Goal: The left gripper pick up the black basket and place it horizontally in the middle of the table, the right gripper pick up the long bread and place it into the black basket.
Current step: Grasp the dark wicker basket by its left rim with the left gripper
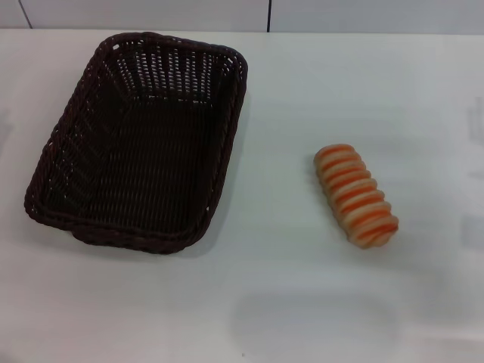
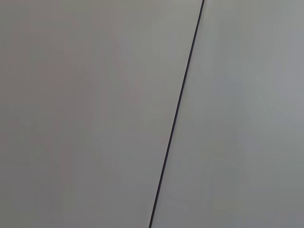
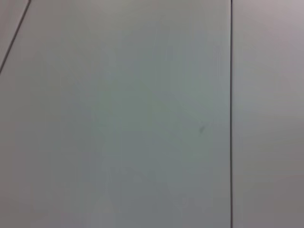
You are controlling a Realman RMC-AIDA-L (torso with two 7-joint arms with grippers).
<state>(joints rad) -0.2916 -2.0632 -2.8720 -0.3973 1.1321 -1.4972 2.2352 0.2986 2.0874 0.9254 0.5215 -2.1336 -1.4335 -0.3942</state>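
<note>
Left gripper: not in any view; the head view shows no arm on the left side, and the left wrist view shows none of its fingers, so how far it is open cannot be told.
Right gripper: likewise out of sight in all three views; whether it is open or closed cannot be told, and nothing is seen held or touched by it.
Left wrist view: a plain pale grey panel surface point(image 2: 95, 114) crossed by one thin dark seam point(image 2: 176, 114) running on a slant.
Right wrist view: a similar pale grey panel surface point(image 3: 123, 114) with a thin straight seam point(image 3: 231, 114) and a second slanted one in a corner.
Black basket point(image 1: 140, 144): rests on the left part of the table, its long axis running away from the robot and slightly tilted; it is empty inside, with the open-weave walls showing light at the far end.
Long bread point(image 1: 356, 196): lies on the right part of the table, striped orange and cream side up, set at a diagonal, well apart from the basket.
Table point(image 1: 302, 302): plain white top, bearing both things.
Room: pale wall panels point(image 1: 363, 13) with dark vertical seams stand behind the far table edge.
</note>
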